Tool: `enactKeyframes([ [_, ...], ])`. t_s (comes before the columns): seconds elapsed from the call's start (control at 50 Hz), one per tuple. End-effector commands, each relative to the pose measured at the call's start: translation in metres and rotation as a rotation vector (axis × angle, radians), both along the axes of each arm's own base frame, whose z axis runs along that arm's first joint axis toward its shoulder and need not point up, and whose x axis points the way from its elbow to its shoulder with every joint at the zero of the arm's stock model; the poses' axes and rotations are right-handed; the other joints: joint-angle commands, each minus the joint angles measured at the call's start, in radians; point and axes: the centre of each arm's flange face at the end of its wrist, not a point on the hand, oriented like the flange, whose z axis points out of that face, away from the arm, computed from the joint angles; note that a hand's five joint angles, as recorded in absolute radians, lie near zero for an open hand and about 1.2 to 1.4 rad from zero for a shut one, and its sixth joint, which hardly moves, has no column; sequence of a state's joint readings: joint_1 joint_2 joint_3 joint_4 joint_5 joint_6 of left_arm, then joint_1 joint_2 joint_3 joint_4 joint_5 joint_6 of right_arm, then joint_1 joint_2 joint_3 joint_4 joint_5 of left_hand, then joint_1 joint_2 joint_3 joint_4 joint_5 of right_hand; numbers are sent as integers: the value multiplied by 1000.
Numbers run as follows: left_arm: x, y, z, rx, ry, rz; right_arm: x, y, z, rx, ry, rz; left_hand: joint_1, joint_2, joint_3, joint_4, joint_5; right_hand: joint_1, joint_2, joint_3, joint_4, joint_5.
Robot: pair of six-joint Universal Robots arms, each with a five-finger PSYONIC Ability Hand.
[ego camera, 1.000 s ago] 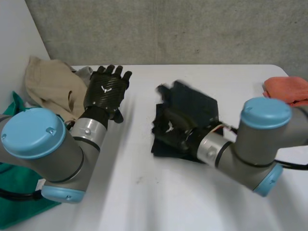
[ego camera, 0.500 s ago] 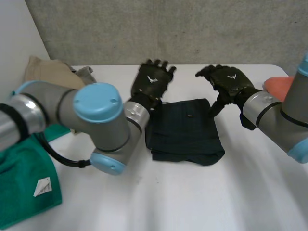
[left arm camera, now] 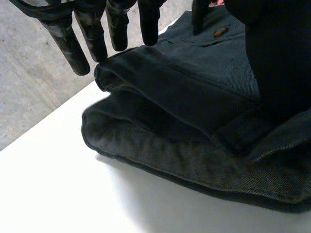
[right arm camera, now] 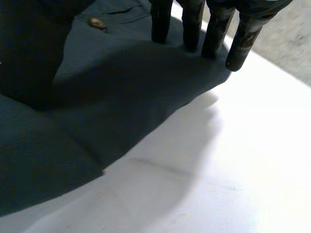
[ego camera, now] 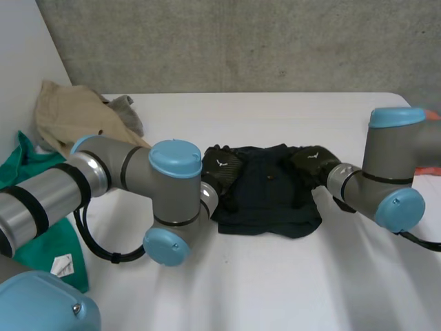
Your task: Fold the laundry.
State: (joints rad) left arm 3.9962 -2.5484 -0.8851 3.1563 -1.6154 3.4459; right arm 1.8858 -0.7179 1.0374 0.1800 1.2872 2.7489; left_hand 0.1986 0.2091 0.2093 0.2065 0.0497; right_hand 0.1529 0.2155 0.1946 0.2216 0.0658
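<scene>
1. The dark garment [ego camera: 265,187] is found folded flat at the middle of the white table [ego camera: 275,283], between the two hands. A small button [left arm camera: 221,32] is seen on its upper layer.
2. The left hand [ego camera: 222,167] is placed at the garment's left edge. In the left wrist view its fingers [left arm camera: 80,46] are held straight and slightly spread, with the tips at the rolled fold near the far corner. The thumb is laid on top of the cloth. The hand is recorded as open.
3. Whether the left fingertips touch the fold or hang just above it cannot be told.
4. The right hand [ego camera: 310,160] is placed at the garment's right edge. In the right wrist view its fingers [right arm camera: 214,34] are held straight, side by side, with the tips set on the cloth's border. The thumb is laid on the cloth. This hand is also recorded as open, flat against the cloth.
5. A beige garment [ego camera: 72,117] is heaped at the table's far left corner, with a grey cloth [ego camera: 125,109] just beside it. A green cloth [ego camera: 41,245] is noted at the left side, by the left arm.
</scene>
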Motion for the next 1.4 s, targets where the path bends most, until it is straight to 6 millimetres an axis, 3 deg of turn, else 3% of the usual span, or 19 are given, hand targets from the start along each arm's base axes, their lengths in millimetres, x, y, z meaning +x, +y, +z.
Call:
enactKeyframes([
  [0.02,2,3,66,-124,62,-12,-4,10,67,-141,-52,-13,50,40,39,42,25,22,-41,-20,-47,-66],
  [0.08,7,8,95,-174,105,-11,-9,22,81,-182,-73,-17,27,16,16,19,1,22,-41,-20,-47,-66],
  [0.14,13,16,121,-223,150,-27,-15,37,73,-183,-71,-21,12,1,1,4,-14,22,-41,-20,-47,-66],
  [0.28,28,37,143,-229,197,-188,-23,84,28,-180,-67,10,9,-1,-2,1,-17,22,-41,-20,-47,-66],
  [0.36,34,48,144,-185,220,-308,-11,110,11,-205,-93,91,9,-1,-2,1,-17,22,-41,-20,-47,-66],
  [0.44,37,53,142,-137,240,-380,-1,120,-1,-214,-98,129,12,1,1,4,-14,22,-41,-20,-47,-66],
  [0.68,39,58,140,-81,266,-404,12,90,-30,-252,-67,122,12,1,1,4,-14,22,-41,-20,-47,-66],
  [1.12,39,64,146,-89,271,-415,30,49,-27,-374,-62,97,12,1,1,4,-14,134,72,93,66,47],
  [1.22,40,66,146,-89,270,-417,33,41,-24,-395,-70,95,15,4,4,7,-11,390,327,348,321,302],
  [1.4,42,65,151,-102,275,-414,41,24,-15,-421,-82,94,15,4,4,7,-11,1242,1180,1201,1174,1155],
])
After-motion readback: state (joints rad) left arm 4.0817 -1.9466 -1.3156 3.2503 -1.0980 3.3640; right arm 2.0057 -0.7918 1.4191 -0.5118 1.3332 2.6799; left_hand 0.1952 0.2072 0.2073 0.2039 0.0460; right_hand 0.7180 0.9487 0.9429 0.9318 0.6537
